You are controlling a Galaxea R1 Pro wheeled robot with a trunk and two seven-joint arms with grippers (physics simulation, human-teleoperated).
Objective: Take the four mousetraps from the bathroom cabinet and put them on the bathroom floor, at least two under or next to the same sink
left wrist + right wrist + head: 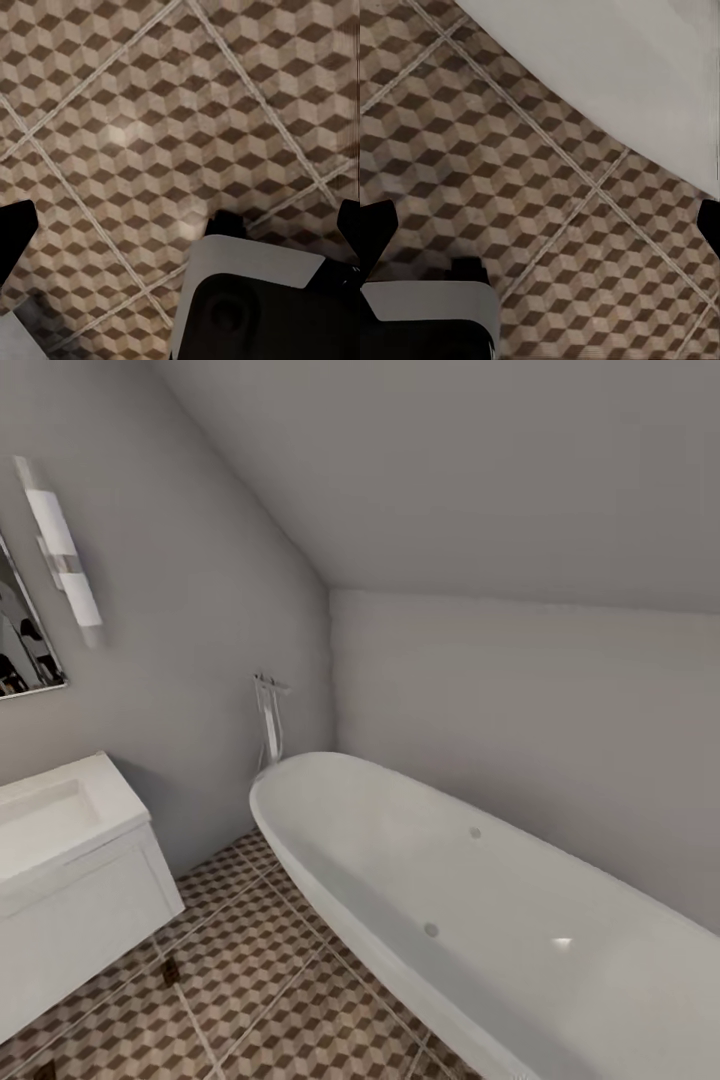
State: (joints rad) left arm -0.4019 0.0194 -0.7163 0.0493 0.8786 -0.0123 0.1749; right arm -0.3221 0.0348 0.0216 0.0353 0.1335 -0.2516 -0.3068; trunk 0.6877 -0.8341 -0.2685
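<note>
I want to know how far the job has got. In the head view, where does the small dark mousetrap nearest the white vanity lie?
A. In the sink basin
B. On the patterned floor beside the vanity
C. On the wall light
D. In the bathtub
B: the mousetrap lies flat on the patterned floor, just off the vanity corner.
</note>
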